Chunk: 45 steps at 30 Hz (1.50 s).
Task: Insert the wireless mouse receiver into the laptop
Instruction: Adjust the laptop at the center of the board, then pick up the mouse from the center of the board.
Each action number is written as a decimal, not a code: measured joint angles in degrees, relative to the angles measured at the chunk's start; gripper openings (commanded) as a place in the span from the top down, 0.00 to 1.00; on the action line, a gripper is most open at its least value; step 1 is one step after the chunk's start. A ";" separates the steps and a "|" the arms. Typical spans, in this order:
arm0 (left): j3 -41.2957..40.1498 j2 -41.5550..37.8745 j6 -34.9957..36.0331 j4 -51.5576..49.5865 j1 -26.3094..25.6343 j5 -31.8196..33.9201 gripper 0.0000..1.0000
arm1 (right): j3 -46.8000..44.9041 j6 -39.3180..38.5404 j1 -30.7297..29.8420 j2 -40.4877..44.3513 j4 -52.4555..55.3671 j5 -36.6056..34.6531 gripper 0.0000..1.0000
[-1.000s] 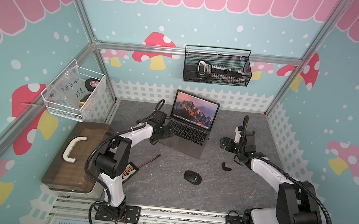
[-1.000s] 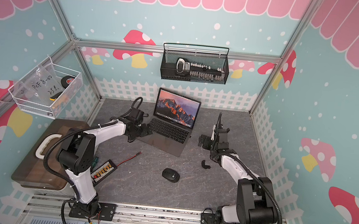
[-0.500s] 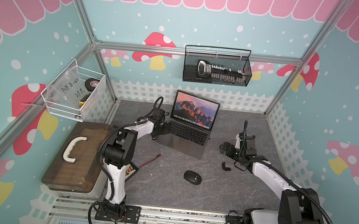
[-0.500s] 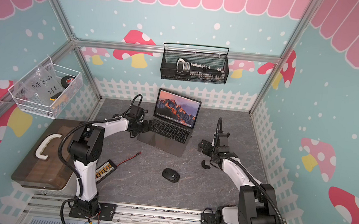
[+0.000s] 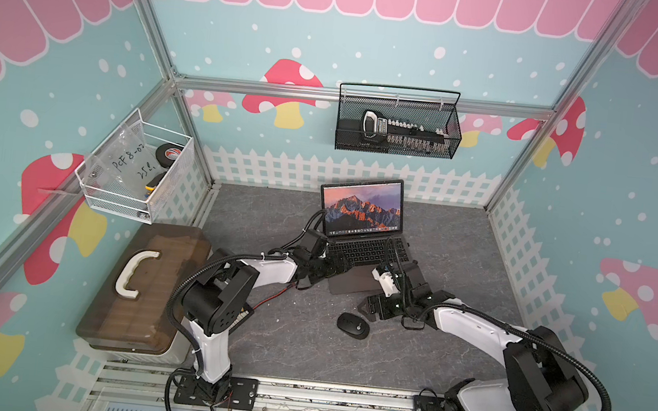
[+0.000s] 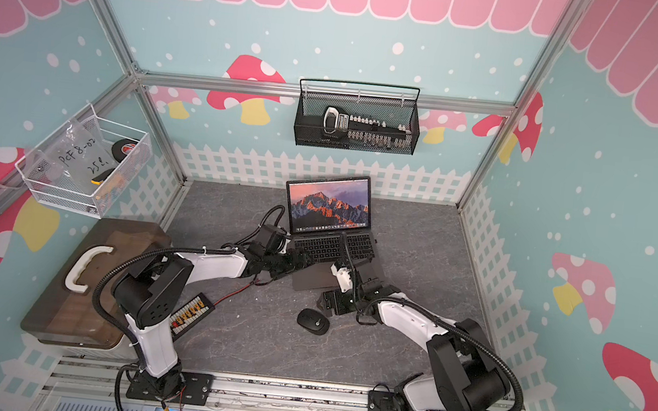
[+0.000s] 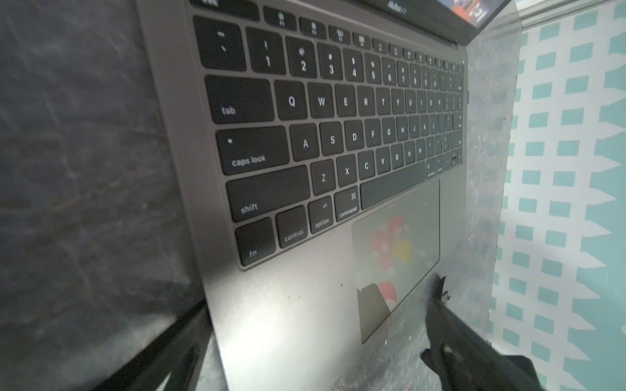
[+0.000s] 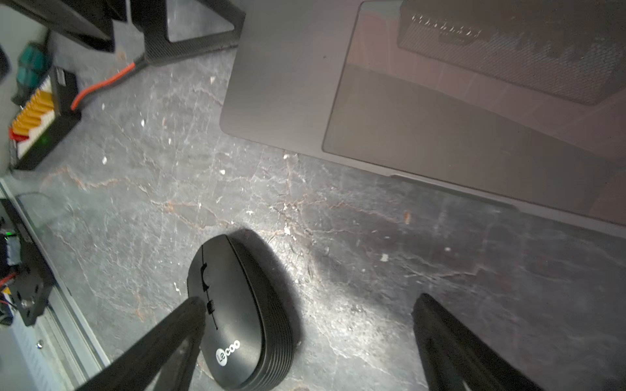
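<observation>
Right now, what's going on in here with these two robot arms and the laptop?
Two robot arms are working at an open laptop on the table. The left gripper is open, its jaws straddling the laptop's near left corner. The right gripper hangs open over bare table just in front of the laptop, beside the black mouse, holding nothing. The tiny mouse receiver doesn't show clearly in any view, so nothing is being plugged in yet.

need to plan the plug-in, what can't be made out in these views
- wireless mouse receiver: found in no view; in both top views the right arm covers table beside the laptop.
- laptop ports: too small in both top views; the left wrist view shows the deck but no clear port.
- left end effector: fingers cut off by the left wrist view's edge.
- black mesh basket: mesh partly obscures its contents in both top views.
</observation>
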State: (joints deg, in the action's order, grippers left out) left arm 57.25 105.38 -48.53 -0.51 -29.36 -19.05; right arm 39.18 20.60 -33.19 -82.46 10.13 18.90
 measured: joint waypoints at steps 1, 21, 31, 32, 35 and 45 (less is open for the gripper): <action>-0.63 -0.68 -0.17 -0.35 0.55 0.26 0.01 | 0.00 -0.59 -1.05 -0.66 0.11 0.02 0.02; -6.93 -11.34 7.91 -12.11 5.60 7.80 0.00 | -2.51 -5.81 -21.16 -1.90 -0.46 -22.23 0.30; -12.11 -29.18 19.52 -5.29 5.46 8.70 0.01 | -2.27 -5.95 -13.51 7.32 1.75 -18.60 0.66; -13.20 -31.26 21.92 -3.52 5.27 8.57 0.01 | -1.49 -6.01 -10.69 8.83 2.80 -16.55 0.66; -17.81 -37.09 32.46 4.20 2.93 6.64 0.01 | 3.32 -6.86 -1.75 11.72 7.28 -8.72 0.68; -18.88 -36.79 74.86 9.68 -11.65 2.47 0.08 | 23.39 -13.88 5.79 7.54 28.22 10.16 0.71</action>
State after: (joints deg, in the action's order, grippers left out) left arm 38.37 68.60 26.33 9.17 -41.01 -16.58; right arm 62.57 6.72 -27.40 -74.91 38.35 29.06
